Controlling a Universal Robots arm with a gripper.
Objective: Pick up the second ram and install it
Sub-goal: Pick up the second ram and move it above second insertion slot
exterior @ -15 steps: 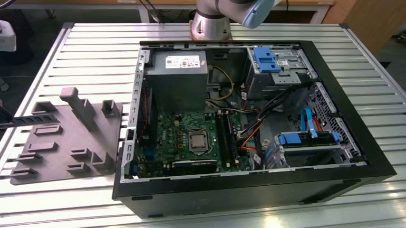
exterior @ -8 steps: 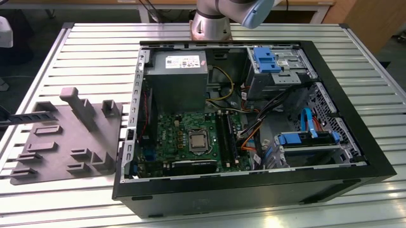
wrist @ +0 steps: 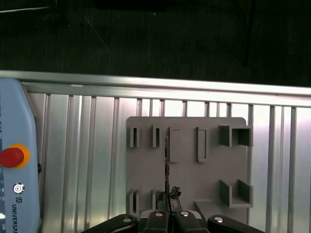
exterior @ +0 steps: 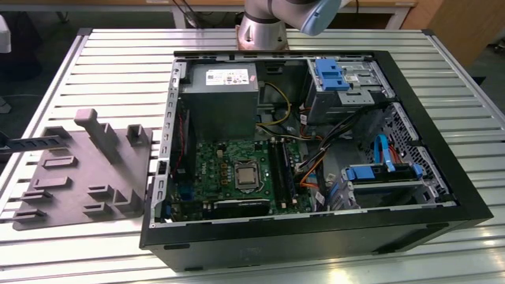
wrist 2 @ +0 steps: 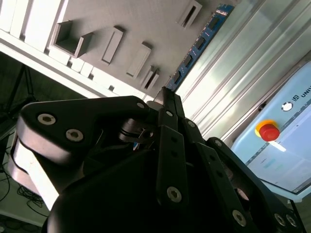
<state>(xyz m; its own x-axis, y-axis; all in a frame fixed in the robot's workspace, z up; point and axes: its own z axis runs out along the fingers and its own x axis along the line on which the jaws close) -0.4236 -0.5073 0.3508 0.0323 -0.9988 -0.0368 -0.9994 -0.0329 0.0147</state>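
Observation:
The second ram (wrist 2: 199, 43) is a thin dark board with small black chips, and it sticks out from between my gripper's (wrist 2: 165, 94) dark fingers. In the first wrist view the ram (wrist: 166, 165) shows edge-on as a thin line, with the gripper (wrist: 169, 198) shut on its near end. It hangs above the grey fixture tray (wrist: 209, 179), which lies on the slatted table at the exterior view's left (exterior: 71, 177). The green motherboard (exterior: 229, 171) lies inside the open computer case (exterior: 316, 236), with long black slots (exterior: 282, 171) beside the processor socket.
A control pendant with a red stop button (wrist: 12, 157) lies on the table beside the tray, also in the second wrist view (wrist 2: 268, 131). Inside the case are a grey power supply (exterior: 219, 89), blue drive brackets (exterior: 332, 74) and loose cables (exterior: 311, 163). The table edge (wrist: 155, 82) runs beyond the tray.

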